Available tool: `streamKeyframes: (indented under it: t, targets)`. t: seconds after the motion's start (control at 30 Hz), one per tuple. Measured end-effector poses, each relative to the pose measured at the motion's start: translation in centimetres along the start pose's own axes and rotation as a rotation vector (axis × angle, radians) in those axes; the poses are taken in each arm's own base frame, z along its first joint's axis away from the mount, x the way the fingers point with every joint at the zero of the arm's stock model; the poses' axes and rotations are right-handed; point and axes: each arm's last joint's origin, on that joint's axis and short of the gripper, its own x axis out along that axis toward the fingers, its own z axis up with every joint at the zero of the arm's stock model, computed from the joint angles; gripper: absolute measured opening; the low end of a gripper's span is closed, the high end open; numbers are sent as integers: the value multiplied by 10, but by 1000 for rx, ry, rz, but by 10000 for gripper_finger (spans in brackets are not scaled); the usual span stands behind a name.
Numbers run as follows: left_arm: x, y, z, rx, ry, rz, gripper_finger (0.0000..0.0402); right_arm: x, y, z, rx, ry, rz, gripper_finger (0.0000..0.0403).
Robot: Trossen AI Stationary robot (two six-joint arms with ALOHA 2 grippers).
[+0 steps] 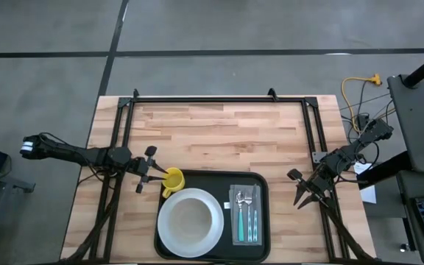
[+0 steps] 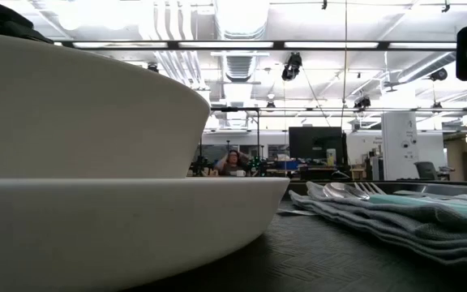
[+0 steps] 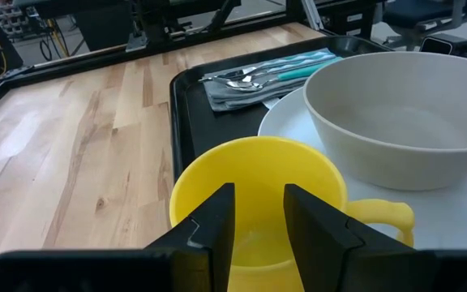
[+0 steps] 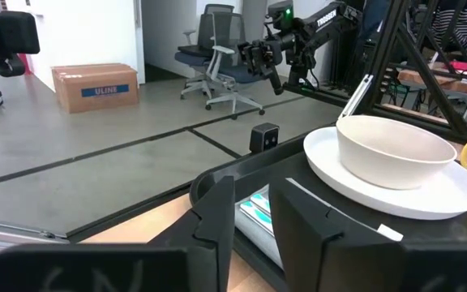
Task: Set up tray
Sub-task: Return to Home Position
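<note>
Tray [image 1: 212, 180] first: it is black with a low rim, and it lies flat on the wooden table [image 1: 219, 125], at the edge that shows lowest from above and roughly midway between the two arms.

On the side of it nearer the left arm there is a white plate [image 4: 412, 203] with a white bowl [image 1: 191, 217] standing on it. A yellow mug [image 1: 172, 179] stands upright in the tray's corner on that same side, just beside the plate, with its handle turned toward the plate. On the side nearer the right arm a folded grey napkin [image 3: 227, 97] lies flat. Across it rests the cutlery [image 1: 246, 213], three pieces side by side, with teal handles on at least some of them.

The left gripper [image 1: 157, 177] is low, right next to the mug on the side away from the plate. Its fingers [image 3: 217, 219] are parted by a narrow gap and grasp nothing. I cannot say whether they touch the mug's wall.

The right gripper [image 1: 306, 197] is off the tray's other end, apart from it, over bare wood near the table's frame. Its fingers are likewise a little apart, with nothing between them.

Far back in the room, seen level across the table, a person [image 2: 233, 162] sits among desks and screens.
</note>
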Motion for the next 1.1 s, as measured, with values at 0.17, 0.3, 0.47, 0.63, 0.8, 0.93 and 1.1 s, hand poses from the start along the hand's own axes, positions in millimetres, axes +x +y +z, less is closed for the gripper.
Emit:
streamKeyframes:
  t: [0.17, 0.3, 0.47, 0.63, 0.8, 0.93, 1.1]
  targets:
    - [0, 0, 0, 0, 0, 0, 94, 0, 0, 0, 0, 0, 0, 80]
    - [0, 0, 0, 0, 0, 0, 94, 0, 0, 0, 0, 0, 0, 85]
    - [0, 0, 0, 0, -1, 0, 94, 0, 0, 0, 0, 0, 0, 86]
    - [0, 0, 0, 0, 0, 0, 94, 0, 0, 0, 0, 0, 0, 77]
    - [0, 0, 0, 0, -1, 0, 94, 0, 0, 0, 0, 0, -1, 69]
    - [0, 0, 0, 0, 0, 0, 94, 0, 0, 0, 0, 0, 0, 68]
    - [0, 0, 0, 0, 0, 0, 94, 0, 0, 0, 0, 0, 0, 75]
